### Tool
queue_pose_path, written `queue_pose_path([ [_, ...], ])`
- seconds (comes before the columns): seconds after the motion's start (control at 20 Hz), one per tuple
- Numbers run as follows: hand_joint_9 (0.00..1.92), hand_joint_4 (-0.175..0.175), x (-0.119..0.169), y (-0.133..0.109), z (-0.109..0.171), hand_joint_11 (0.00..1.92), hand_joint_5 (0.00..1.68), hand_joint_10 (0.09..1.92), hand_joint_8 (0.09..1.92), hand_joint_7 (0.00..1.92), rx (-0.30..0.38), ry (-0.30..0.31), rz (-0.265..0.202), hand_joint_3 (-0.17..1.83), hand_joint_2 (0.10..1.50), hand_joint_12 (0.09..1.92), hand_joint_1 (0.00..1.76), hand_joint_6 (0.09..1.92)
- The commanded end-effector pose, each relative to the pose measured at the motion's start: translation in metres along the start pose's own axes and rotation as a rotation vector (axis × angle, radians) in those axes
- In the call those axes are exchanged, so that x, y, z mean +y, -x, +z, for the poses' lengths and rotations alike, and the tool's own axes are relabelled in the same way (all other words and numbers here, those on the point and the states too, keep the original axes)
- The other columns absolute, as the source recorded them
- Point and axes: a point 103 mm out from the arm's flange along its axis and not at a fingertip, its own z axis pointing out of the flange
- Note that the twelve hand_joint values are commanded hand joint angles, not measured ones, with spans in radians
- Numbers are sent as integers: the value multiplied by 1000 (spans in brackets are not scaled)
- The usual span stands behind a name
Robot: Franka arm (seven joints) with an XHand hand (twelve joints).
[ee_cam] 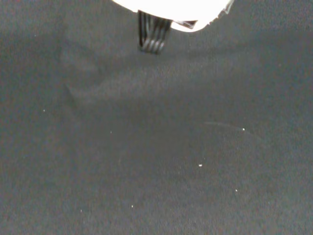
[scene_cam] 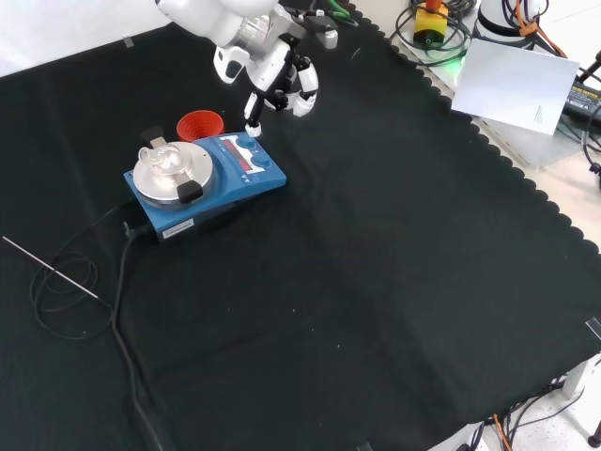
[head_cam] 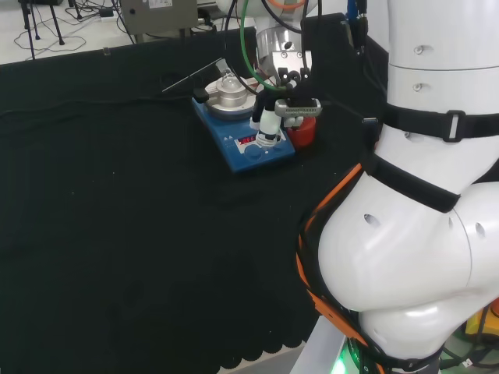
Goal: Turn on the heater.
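Observation:
The heater [head_cam: 248, 148] is a blue hotplate with a round silver top and a front panel with knobs and a red display strip. In the front view the heater [scene_cam: 216, 183] stands at the upper left of the cloth. A small clear glass vessel [scene_cam: 161, 156] rests on its plate. My hand [head_cam: 277, 109] hangs over the panel end, one straight finger pointing down at the knobs. Seen from the front, the hand [scene_cam: 279, 77] is just above and behind the panel, its fingertip close to it; whether it touches I cannot tell. A blurred white part of the hand [ee_cam: 171, 10] shows in the wrist view over black cloth.
A red ribbed cup [scene_cam: 198, 124] sits right behind the heater, beside the hand. A black cable [scene_cam: 117, 282] and a thin metal rod [scene_cam: 47, 268] trail off the heater's left side. White paper [scene_cam: 515, 85] lies past the cloth's scalloped edge.

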Motion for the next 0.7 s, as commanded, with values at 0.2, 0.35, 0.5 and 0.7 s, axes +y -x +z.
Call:
queue_pose_path([
  [0.2, 1834, -38, -4, 0, 8, 1756, 192, 1491, 1344, 1701, -25, -81, 9, 1022, 708, 1607, 1426, 311],
  [0.35, 1831, -36, -2, -1, 9, 1753, 205, 1492, 1346, 1701, -33, -100, 11, 1022, 711, 1606, 1427, 266],
  [0.5, 1830, -35, 0, -4, 11, 1751, 220, 1494, 1347, 1701, -40, -113, 9, 1023, 712, 1608, 1427, 218],
  [0.7, 1826, -34, 4, -6, 11, 1747, 232, 1495, 1348, 1701, -49, -123, 7, 1027, 711, 1606, 1428, 175],
])
